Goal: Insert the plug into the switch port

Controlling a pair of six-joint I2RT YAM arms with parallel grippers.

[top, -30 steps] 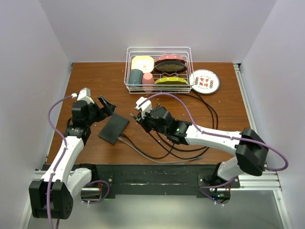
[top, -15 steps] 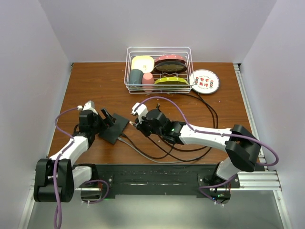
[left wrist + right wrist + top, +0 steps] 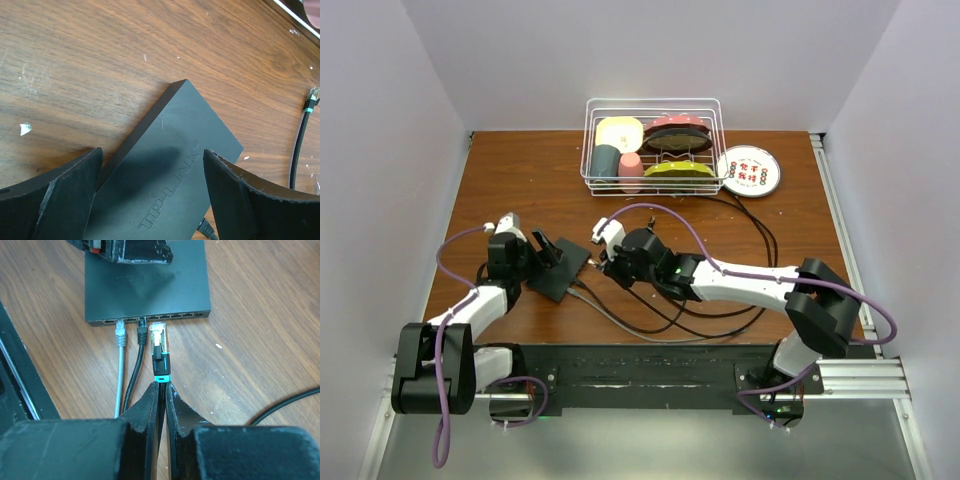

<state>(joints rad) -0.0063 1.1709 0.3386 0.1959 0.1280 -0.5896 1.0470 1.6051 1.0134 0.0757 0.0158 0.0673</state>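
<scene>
Bracing looks like the left tool (image 3: 150,161)'s job. Its jaws stand wide, one each side of the switch (image 3: 172,165), w/ the box's far corner poking out btwn them. Can't tell if the pads actually touch the box, so no firm hold claimed. Prob reason for the pose: stop the switch sliding off when the plug gets pushed in.

Switch = flat black TP-Link box lying flat on the wood surface (image 3: 75,60), port row facing the right arm. Right tool (image 3: 161,386) is pinched tight on the black cord just behind the plug (image 3: 159,342), at its teal collar. That leaves the clear connector sticking out ahead, nose unblocked. Plug sits just short of the switch's port row, not yet in, roughly lined up w/ the port next to the black cable. It's still held higher than the ports & pointing square at the row, prob so it can go straight in.

Counts:
- 1 switch.
- 2 cables already seated in the switch, side by side: 1 grey cable (image 3: 120,340), 1 black cable (image 3: 141,332).
- 1 plug in the right tool.
- Remaining ports look free, too small to count.
- Well beyond the switch: 1 wire rack (image 3: 653,100) w/ dishes, 1 round white disc (image 3: 748,170) beside it.
- 2 tools, 1 per arm.
</scene>
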